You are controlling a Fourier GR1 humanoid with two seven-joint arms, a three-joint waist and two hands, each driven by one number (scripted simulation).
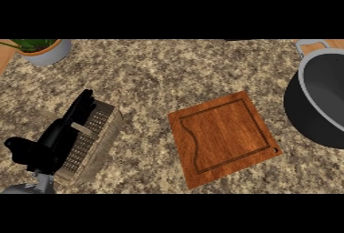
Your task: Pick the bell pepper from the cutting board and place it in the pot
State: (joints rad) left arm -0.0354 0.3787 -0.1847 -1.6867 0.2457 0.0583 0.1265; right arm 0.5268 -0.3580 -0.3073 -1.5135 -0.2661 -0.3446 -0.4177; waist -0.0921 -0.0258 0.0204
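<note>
1. I see the counter (148,77) first; its speckled stone top fills almost the whole head view.
2. The pot (316,98) is at the right edge, dark inside with a grey rim, and a grey handle shows at its top. It is cut by the edge of the view, so I see only a part of its inside.
3. The cutting board (225,136) lies in the middle, a little to the right, turned at an angle. It is reddish wood with a groove running round near its edge. It lies near the pot but does not touch it.
4. A woven basket stands at the left, well apart from the board.
5. The left hand (57,139) is over the basket, black, with the fingers straight and pointing up in the view; it is released and grasps nothing. I cannot tell if it touches the basket.
6. A grey plant pot (48,51) with green leaves stands in the upper left corner.
7. The bell pepper I cannot find on the board, and the visible part of the pot does not show it. The right hand is also outside my view.
</note>
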